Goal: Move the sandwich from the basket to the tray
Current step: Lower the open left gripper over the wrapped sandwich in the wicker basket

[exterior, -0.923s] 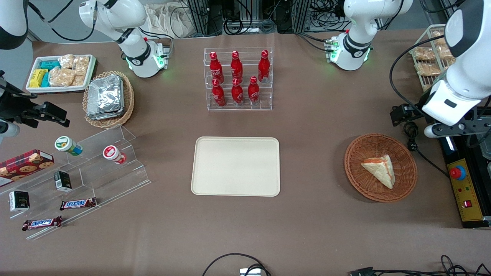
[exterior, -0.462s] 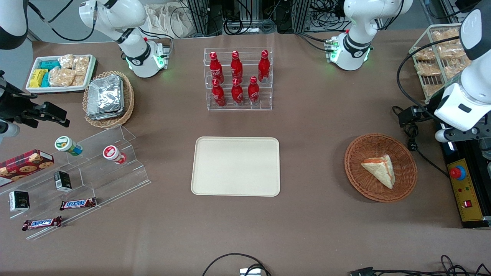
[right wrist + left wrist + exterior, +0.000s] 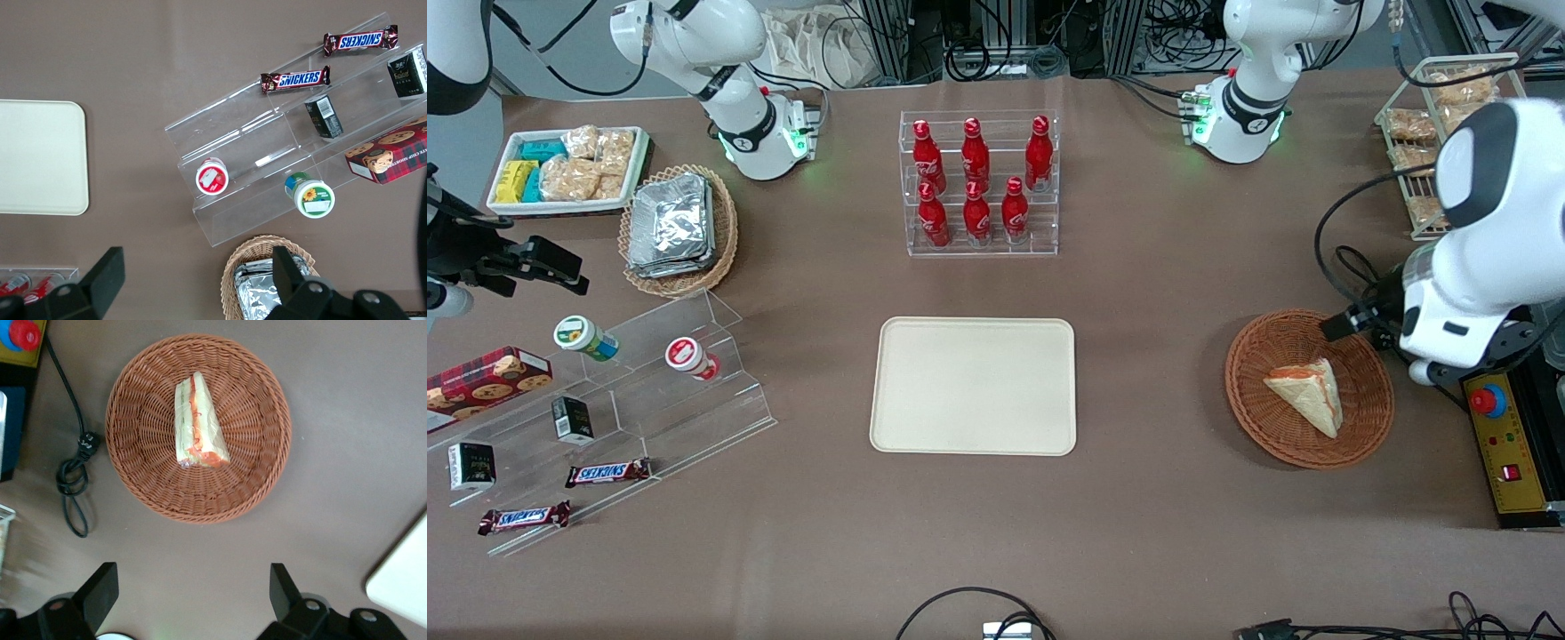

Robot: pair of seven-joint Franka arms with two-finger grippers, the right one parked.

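Front view: the tray (image 3: 973,386) lies flat at frame centre on the brown table (image 3: 1138,533), with bare tabletop showing along all four of its edges. The basket (image 3: 1309,388) sits at centre right, well apart from the tray, with a wide strip of bare table between them. The sandwich (image 3: 1307,395) lies in the basket, its narrow end pointing toward the lower right of the frame, with woven floor visible around it on every side. The left arm (image 3: 1485,231) enters from the right edge; its wrist body hangs over the basket's right rim, and the gripper itself sticks out to the left of that body in this view. A yellow control box (image 3: 1503,444) lies just beside the basket at the right edge. An acrylic rack of red bottles (image 3: 978,182) stands above the tray in the frame, apart from it. A clear stepped display (image 3: 618,409) with snack items occupies the lower left. Left wrist view: the gripper (image 3: 193,590) hangs above bare table just beside the basket (image 3: 267,427) rim, not over the sandwich (image 3: 197,423). Its two fingers (image 3: 100,590) are spread wide and hold nothing. The sandwich lies near the basket's middle, filling edge up, clear of the rim. A black cable (image 3: 73,467) coils on the table close to the basket's edge without touching it. A corner of the tray (image 3: 403,580) is visible, with brown surface between it and the basket.
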